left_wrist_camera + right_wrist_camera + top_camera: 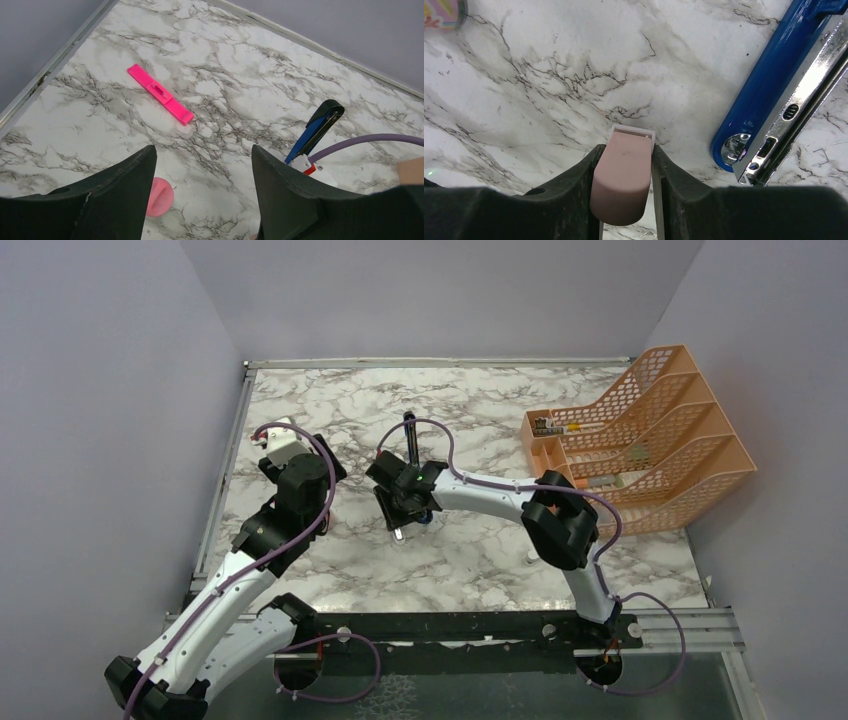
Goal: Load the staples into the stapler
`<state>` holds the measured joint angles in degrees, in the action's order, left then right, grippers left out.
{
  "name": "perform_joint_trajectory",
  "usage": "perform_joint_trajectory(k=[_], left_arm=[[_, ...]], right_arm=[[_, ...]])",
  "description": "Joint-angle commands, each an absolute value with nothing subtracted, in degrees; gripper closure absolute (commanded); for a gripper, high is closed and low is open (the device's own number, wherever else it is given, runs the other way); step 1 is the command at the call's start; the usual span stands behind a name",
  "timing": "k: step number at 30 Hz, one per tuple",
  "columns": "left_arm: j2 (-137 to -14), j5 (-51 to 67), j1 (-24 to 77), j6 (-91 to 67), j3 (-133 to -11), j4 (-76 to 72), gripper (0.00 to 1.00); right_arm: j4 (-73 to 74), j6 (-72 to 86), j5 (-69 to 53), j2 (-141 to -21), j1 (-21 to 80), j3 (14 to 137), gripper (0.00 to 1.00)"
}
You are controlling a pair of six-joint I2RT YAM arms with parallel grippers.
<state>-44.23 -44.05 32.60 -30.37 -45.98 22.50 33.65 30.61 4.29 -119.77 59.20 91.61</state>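
The blue stapler (769, 85) lies open, its silver rail bare, just right of my right gripper (626, 150). That gripper is partly open around a thin grey-white U-shaped strip (633, 131), seemingly the staples, with a dusty-pink rounded block (621, 180) lying inside it. From above, the right gripper (400, 502) is low over the table with the stapler (410, 435) beside it. In the left wrist view the stapler (315, 131) lies to the right, with the right arm's red-and-white cable connector at its near end. My left gripper (202, 150) is open and empty above the marble.
A flat bright pink strip (160, 93) lies on the marble ahead of the left gripper. A round pink piece (159, 197) sits by its left finger. An orange mesh file organizer (650, 440) stands at the right. The right arm's purple cable (370, 141) crosses near the stapler.
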Motion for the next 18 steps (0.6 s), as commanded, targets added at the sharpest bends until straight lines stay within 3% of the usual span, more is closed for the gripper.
perform_joint_trajectory(k=[1,18], left_arm=[[-43.97,-44.56,32.43,-29.84,-46.17,22.67,0.29],[-42.65,-44.83,32.43,-30.32,-45.51,22.68,0.28]], right_arm=[[36.14,28.55,6.71,-121.43,59.63,93.37,0.61],[38.7,27.07,5.43,-125.18,59.68,97.69,0.53]])
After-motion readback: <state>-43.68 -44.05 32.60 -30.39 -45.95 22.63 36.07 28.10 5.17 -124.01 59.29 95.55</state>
